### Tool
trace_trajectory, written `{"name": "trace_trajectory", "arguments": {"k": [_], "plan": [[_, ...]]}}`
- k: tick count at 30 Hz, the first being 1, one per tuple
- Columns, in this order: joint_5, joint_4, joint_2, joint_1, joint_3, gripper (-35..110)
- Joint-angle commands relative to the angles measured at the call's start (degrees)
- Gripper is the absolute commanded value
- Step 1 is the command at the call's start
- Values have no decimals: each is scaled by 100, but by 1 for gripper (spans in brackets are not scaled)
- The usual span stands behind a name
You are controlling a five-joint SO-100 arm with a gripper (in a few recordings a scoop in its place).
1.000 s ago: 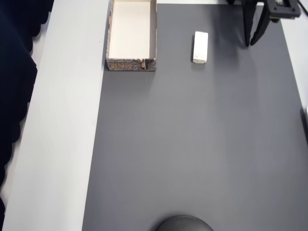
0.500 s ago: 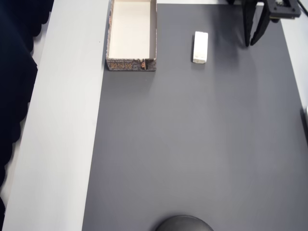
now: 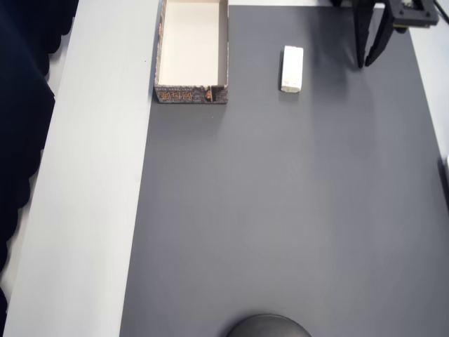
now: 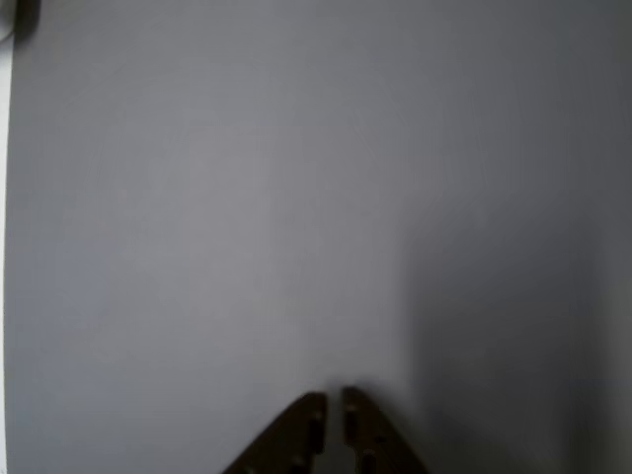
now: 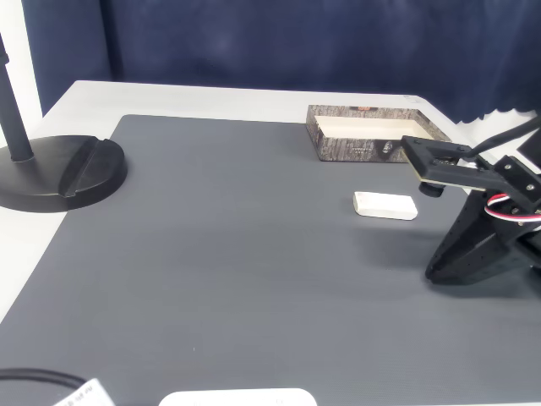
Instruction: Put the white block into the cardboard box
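I count one small white rectangular block (image 3: 292, 69), one shallow open-topped cardboard box (image 3: 191, 93), one black round stand base (image 5: 59, 173), and one dark grey mat (image 3: 280, 210).

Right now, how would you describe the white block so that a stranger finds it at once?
Start at the dark grey mat covering the table. At its far end, in the overhead view, the cardboard box stands; the white block lies right of it, apart. It is small, plain and solid, while the box is bigger, open and patterned.
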Motion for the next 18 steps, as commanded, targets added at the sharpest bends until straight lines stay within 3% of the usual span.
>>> {"name": "trace_trajectory", "arguments": {"k": [1, 6, 12, 18], "plan": [[-334, 18, 123, 26, 44, -2], [-343, -158, -694, 246, -650, -2], [835, -158, -2804, 738, -2241, -2], [1301, -158, -4535, 949, -3480, -2]]}}
